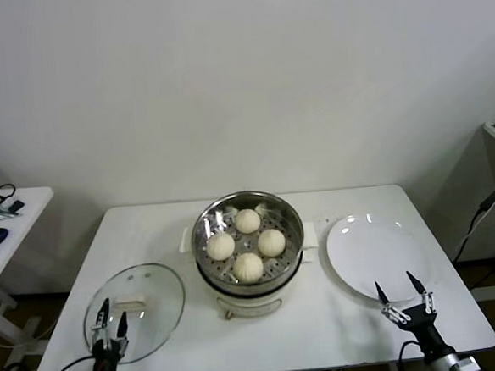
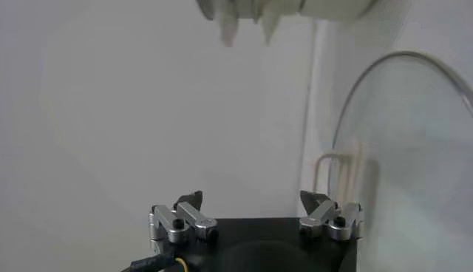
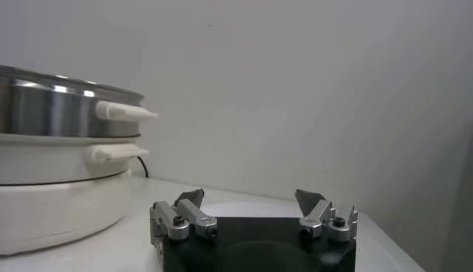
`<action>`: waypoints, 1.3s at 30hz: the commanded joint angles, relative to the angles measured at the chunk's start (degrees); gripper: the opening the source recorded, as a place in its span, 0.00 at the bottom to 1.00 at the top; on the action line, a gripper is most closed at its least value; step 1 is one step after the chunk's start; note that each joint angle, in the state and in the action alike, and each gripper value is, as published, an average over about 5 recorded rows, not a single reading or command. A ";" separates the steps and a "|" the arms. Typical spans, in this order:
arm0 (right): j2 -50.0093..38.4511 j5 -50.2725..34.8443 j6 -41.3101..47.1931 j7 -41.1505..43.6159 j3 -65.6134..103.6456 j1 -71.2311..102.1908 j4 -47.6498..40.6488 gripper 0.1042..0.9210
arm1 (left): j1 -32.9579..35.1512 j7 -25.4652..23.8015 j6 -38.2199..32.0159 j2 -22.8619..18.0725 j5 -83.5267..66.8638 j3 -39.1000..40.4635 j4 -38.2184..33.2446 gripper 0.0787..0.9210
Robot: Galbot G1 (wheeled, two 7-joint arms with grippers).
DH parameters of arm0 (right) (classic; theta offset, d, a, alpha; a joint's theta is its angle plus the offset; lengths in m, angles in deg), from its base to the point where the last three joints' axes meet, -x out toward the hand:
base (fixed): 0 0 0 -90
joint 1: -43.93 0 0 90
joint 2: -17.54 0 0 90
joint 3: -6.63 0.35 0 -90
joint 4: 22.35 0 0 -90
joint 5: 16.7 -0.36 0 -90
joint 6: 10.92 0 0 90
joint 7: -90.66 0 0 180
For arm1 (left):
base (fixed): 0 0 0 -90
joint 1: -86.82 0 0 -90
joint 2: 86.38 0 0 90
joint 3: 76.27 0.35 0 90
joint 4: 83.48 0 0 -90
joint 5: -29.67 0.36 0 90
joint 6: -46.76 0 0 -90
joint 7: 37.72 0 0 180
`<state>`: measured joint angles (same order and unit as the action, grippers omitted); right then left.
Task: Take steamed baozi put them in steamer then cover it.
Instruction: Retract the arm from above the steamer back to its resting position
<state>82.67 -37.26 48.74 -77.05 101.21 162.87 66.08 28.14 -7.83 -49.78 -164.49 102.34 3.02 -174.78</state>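
The steamer (image 1: 290,225) stands at mid table, a shiny steel pot on a white base, uncovered. Several cream-white baozi (image 1: 248,267) sit on its perforated tray. The cover (image 1: 157,285), clear glass with a cream handle, lies flat on the table to the steamer's left. My left gripper (image 1: 113,310) hovers open over the cover's near edge, holding nothing; in the left wrist view the left gripper (image 2: 250,196) has the cover (image 2: 414,148) beside it. My right gripper (image 1: 393,280) is open and empty at the near edge of the plate; the right wrist view shows the right gripper (image 3: 250,194) and the steamer (image 3: 52,111) off to one side.
An empty white plate (image 1: 367,249) lies right of the steamer on the white table (image 1: 148,226). A small side table (image 1: 12,223) with a blue mouse stands at far left. Cables and a shelf edge show at far right.
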 commanded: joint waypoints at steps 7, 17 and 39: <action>1.69 1.53 -2.04 0.13 0.91 2.25 0.06 0.88 | -7.75 -3.25 2.18 2.24 3.69 2.17 7.64 0.88; 1.93 1.27 -3.14 0.27 1.82 4.09 0.68 0.88 | -11.26 -5.75 4.59 4.15 0.05 3.13 10.49 0.88; 3.07 2.43 -3.20 1.33 1.49 4.20 1.33 0.88 | -11.30 -5.85 4.53 3.26 0.20 3.31 10.55 0.30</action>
<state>85.56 -35.02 45.66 -75.81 102.75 166.90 67.31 17.43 -13.53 -45.48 -161.30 102.76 6.22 -164.52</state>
